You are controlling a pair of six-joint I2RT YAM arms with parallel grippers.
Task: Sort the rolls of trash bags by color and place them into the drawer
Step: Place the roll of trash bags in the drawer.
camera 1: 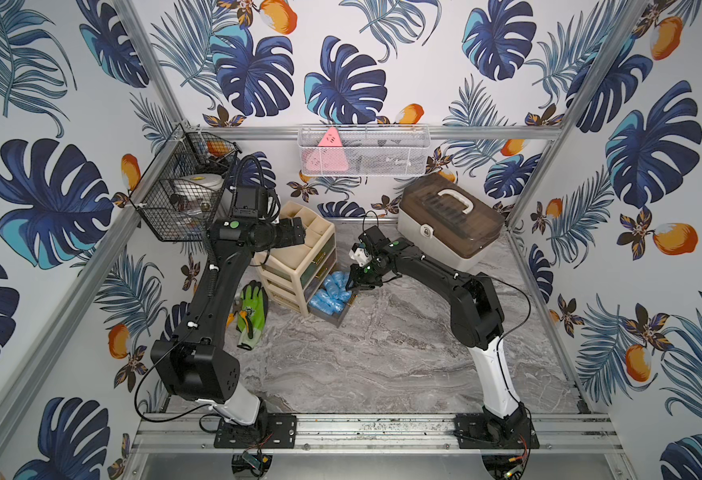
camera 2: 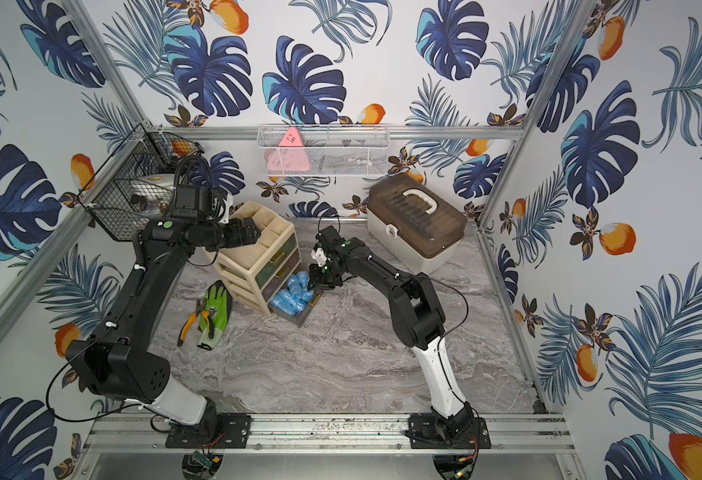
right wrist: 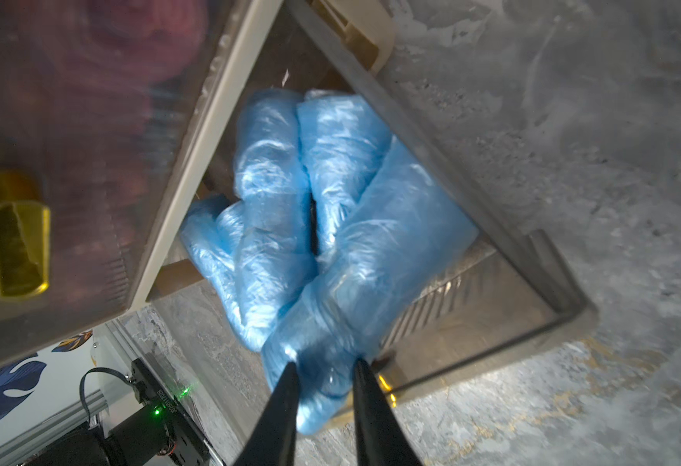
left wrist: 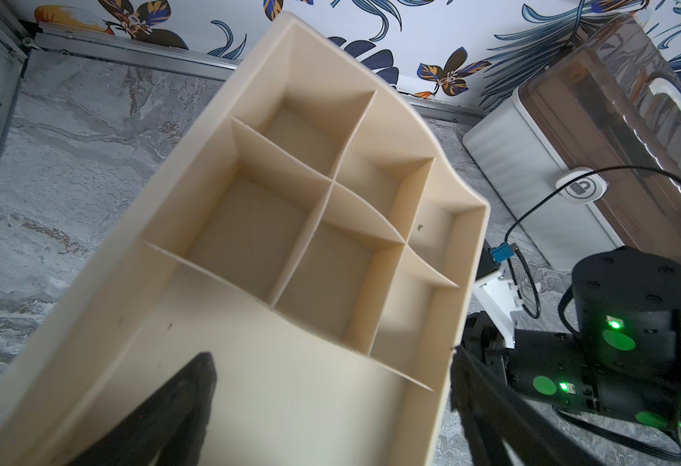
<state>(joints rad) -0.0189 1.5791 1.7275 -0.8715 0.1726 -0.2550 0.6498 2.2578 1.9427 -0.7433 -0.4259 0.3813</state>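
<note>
Black and spread wide, the left gripper (left wrist: pixel 331 355) holds nothing and straddles a rim of the beige organizer (left wrist: pixel 250 242). Further right, the light-blue rolls (right wrist: pixel 270 193) lie heaped in its open bottom drawer (right wrist: pixel 472 290). The right gripper (right wrist: pixel 324 365) pinches the topmost roll (right wrist: pixel 379 250) at its near end. The film looks light, squashy and slick, so a mid-body grip would probably hold better.

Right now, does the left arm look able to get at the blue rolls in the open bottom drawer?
Probably not: the left pincer is open over the organizer's top tray, while the right pincer crowds the bottom drawer, pinching one blue roll.
</note>
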